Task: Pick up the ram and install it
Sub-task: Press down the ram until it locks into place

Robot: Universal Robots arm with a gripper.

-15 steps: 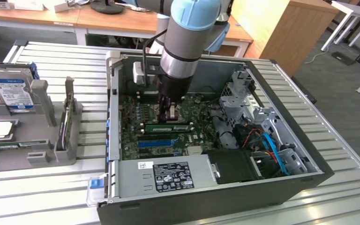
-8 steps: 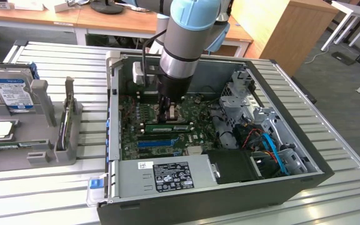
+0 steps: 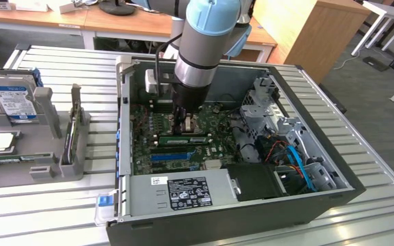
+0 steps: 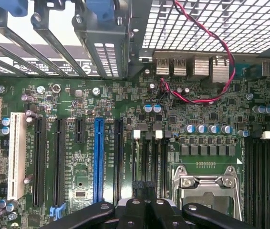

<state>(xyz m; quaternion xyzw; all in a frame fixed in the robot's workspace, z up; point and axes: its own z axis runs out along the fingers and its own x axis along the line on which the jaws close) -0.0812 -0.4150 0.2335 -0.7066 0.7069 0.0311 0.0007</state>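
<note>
We saw the arm point(image 3: 207, 41) reaching down into the open PC case point(image 3: 307, 202), gripper point(image 3: 182, 123) low over the motherboard point(image 3: 217, 128), near its middle. In the wrist view the gripper point(image 4: 147, 202) had its fingers point(image 4: 134, 210) pressed together with nothing between them. The ram point(image 3: 183, 139) lay flat-on in a slot on the board, just below the gripper tip in the exterior view, close but we couldn't tell if they touched. A blue slot point(image 3: 173, 155) sat just beyond it, toward the power supply point(image 3: 183, 192). In the wrist view we saw a blue slot point(image 4: 98, 160) and the CPU socket point(image 4: 209, 183). On the exterior view's left, a grey rack point(image 3: 29, 154) held a hard drive point(image 3: 12, 100), well apart from the case.
</note>
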